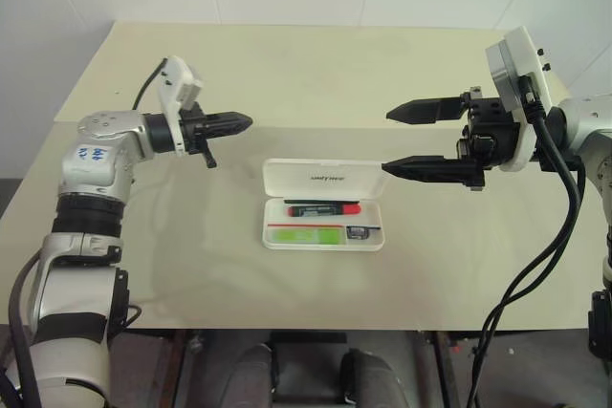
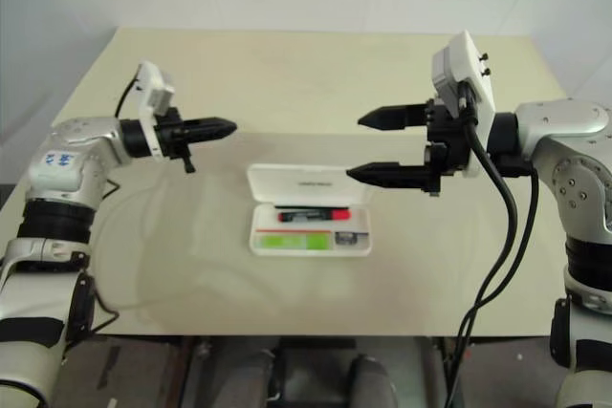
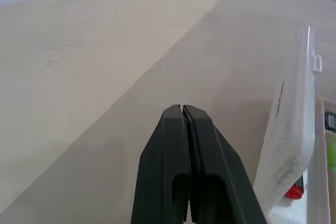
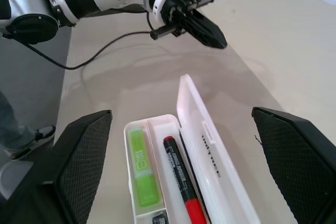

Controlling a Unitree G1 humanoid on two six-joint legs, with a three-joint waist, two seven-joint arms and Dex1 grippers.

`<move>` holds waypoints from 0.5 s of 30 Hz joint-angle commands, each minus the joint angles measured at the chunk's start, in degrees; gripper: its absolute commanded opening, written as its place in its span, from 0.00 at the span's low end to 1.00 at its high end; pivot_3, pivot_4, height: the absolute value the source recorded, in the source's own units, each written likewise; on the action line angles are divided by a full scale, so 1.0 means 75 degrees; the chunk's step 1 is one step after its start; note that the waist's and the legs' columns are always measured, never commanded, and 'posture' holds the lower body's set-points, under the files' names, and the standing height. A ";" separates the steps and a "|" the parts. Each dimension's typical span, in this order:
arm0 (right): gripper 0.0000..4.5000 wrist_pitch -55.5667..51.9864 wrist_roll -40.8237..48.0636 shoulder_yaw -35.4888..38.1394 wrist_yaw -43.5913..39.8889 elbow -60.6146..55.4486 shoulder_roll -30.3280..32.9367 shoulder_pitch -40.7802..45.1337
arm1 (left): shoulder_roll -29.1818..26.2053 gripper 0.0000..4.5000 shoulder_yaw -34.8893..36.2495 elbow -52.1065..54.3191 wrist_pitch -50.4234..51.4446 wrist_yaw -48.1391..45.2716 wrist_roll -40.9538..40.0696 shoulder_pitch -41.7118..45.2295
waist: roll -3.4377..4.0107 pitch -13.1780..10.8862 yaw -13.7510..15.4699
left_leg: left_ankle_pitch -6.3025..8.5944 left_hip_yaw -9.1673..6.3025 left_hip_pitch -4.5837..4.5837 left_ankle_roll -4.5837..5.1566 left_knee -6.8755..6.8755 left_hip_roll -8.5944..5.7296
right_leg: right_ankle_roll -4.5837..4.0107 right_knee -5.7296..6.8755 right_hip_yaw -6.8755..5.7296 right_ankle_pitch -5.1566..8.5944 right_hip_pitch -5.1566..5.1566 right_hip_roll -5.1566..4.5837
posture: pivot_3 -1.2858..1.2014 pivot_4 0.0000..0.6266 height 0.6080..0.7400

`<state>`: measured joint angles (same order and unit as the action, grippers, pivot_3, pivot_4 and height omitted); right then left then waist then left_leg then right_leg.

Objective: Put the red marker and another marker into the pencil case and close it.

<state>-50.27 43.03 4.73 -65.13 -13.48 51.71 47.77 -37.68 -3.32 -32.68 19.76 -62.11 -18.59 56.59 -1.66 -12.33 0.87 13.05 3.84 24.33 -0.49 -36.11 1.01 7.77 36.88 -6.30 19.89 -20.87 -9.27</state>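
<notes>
The white pencil case lies open in the middle of the table, its lid standing up at the back. In its back compartment lies the red marker, and the lime-green marker lies in the front one. My left gripper is shut and empty, hovering left of and behind the case, pointing right. On the case's right, my right gripper hangs wide open, its lower finger close over the lid's right end. In the right wrist view both markers lie side by side.
A small dark stub sits in the case's front right corner. The beige table stretches bare behind and in front of the case. A black cable from my left arm trails over the table's left edge.
</notes>
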 commanded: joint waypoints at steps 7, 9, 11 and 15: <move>1.00 0.0151 -0.0006 0.0456 0.0163 -0.0520 0.0588 -0.0250 | 0.0726 0.01 -0.0309 -0.0158 -0.0538 -0.0323 0.0629 -0.0026 | -0.0001 0.0000 -0.0022 | 0.0000 -0.0003 0.0000 0.0001 -0.0015 0.0002 | 0.0001 0.0007 0.0000 -0.0001 0.0008 -0.0001 | 0.52 0.24 1.00; 1.00 0.0176 -0.0034 0.0452 0.0228 -0.0537 0.0613 -0.0320 | 0.0786 0.01 -0.0214 0.0239 -0.0266 -0.0526 0.0413 -0.0155 | -0.0001 0.0000 -0.0022 | 0.0000 -0.0004 0.0000 0.0001 -0.0013 0.0002 | 0.0001 0.0007 0.0000 -0.0001 0.0007 -0.0001 | 0.52 0.24 1.00; 1.00 0.0244 -0.0105 0.0432 0.0332 -0.0464 0.0571 -0.0348 | 0.0716 0.01 -0.0205 0.1061 0.0156 -0.0729 0.0178 -0.0465 | -0.0001 0.0000 -0.0052 | 0.0000 -0.0005 0.0001 0.0001 -0.0010 0.0002 | 0.0001 0.0005 0.0000 -0.0001 0.0003 -0.0001 | 0.52 0.24 1.00; 1.00 0.0371 -0.0197 0.0342 0.0444 -0.0457 0.0516 -0.0351 | 0.0356 0.01 -0.0498 0.1922 -0.0121 -0.0342 0.0917 -0.1052 | -0.0001 0.0000 -0.0129 | 0.0000 -0.0009 -0.0001 0.0000 -0.0008 0.0004 | 0.0001 0.0005 0.0000 -0.0001 0.0008 0.0000 | 0.52 0.24 1.00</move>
<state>-48.71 41.64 5.64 -62.24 -15.63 55.14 44.58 -33.67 -7.11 -21.05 20.30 -66.05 -13.73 49.22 -1.66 -12.33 -0.10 13.05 3.78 24.30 -0.49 -36.17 1.04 7.78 36.94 -6.30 19.88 -20.80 -9.27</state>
